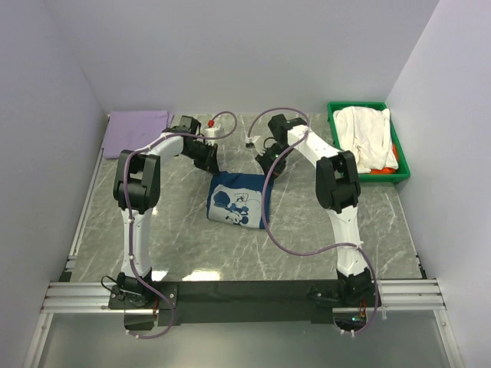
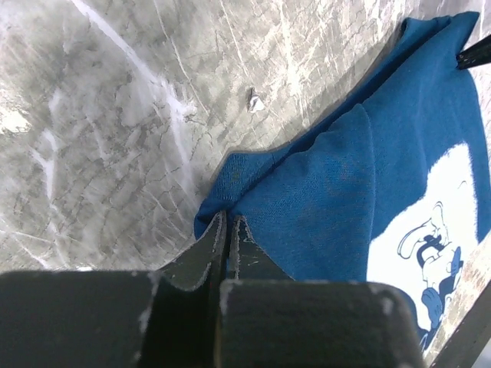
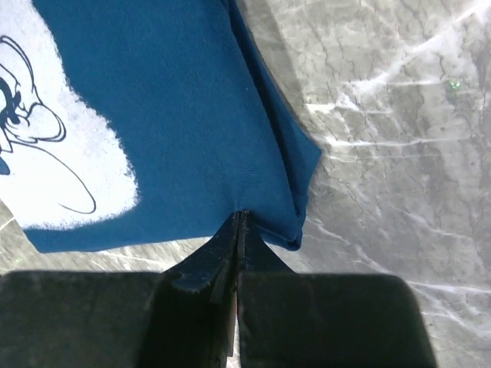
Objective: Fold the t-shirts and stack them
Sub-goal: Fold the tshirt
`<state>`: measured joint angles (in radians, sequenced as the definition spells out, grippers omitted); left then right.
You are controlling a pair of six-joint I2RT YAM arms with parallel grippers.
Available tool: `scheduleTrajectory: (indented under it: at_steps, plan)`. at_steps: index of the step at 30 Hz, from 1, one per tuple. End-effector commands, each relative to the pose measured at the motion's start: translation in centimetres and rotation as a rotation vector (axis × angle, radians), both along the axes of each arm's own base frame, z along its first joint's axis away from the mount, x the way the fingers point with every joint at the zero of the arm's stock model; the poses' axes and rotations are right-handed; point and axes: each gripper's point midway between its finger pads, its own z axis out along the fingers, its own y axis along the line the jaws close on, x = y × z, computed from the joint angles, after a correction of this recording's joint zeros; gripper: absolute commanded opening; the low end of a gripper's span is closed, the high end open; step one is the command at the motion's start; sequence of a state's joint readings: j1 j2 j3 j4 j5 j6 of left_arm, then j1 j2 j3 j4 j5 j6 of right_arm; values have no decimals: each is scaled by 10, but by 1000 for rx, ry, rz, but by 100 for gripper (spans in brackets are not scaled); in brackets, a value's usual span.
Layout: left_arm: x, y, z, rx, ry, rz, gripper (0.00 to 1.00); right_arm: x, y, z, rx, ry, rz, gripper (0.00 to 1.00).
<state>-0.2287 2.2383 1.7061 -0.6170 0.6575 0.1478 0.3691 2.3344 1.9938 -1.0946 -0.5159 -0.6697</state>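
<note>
The navy blue t-shirt (image 1: 239, 201) with a white printed graphic lies folded on the grey marble table. My left gripper (image 1: 209, 164) is shut on its far left corner; in the left wrist view (image 2: 228, 217) the jaws pinch the blue cloth (image 2: 337, 192). My right gripper (image 1: 268, 170) is shut on its far right corner; in the right wrist view (image 3: 242, 215) the jaws pinch the cloth edge (image 3: 184, 107). The pale lavender t-shirt (image 1: 136, 130) lies folded at the far left. A white t-shirt (image 1: 367, 138) lies in the green bin over an orange-red one (image 1: 393, 164).
The green plastic bin (image 1: 334, 123) stands at the far right. White walls enclose the table on three sides. A small white scrap (image 2: 254, 100) lies on the table near the navy shirt. Purple cables (image 1: 291, 249) hang from both arms over the table.
</note>
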Motion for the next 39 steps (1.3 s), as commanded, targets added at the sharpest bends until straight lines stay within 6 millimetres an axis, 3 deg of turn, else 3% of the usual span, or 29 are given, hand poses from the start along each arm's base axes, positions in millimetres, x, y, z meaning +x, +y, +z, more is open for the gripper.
scheduleTrajectory:
  at_steps: [1, 6, 11, 12, 13, 14, 16, 17, 21, 31, 34, 37, 38, 39]
  plan:
    - [13, 0, 25, -40, -59, 13, 1, 5, -7, 24, 36, -20, -8, 0]
    - [17, 3, 41, -84, -78, 14, 1, 3, -23, 37, 55, -30, -25, 0]
    - [15, 0, 42, -102, -76, 3, 1, 7, -24, 38, 60, -7, -81, 2]
    - [15, -1, 40, -103, -71, 2, 1, 15, -20, 44, 70, -17, -102, 19]
    - [15, -1, 39, -104, -68, 5, 1, 17, -17, 44, 72, 7, -149, 25]
    - [15, -2, 39, -106, -67, 4, 1, 18, -14, 40, 79, 31, -165, 50]
    - [15, -3, 38, -103, -67, 1, 1, 26, -9, 41, 96, 35, -212, 63]
    - [15, -3, 37, -102, -67, -1, 1, 27, -7, 41, 104, 40, -222, 63]
    - [15, -6, 36, -102, -66, -5, 1, 31, 5, 40, 147, 53, -246, 63]
    - [18, -11, 33, -100, -66, -11, 1, 37, 12, 10, 127, 50, -223, 57]
    - [18, -10, 31, -93, -65, -9, 1, 36, 12, 12, 139, 48, -206, 47]
    - [19, -8, 29, -88, -58, 5, 1, 32, 13, 20, 154, 37, -188, 28]
    - [19, -7, 28, -87, -57, 8, 1, 30, 13, 21, 154, 38, -183, 11]
    - [20, -7, 29, -88, -55, 16, 1, 29, 12, 24, 157, 34, -175, 3]
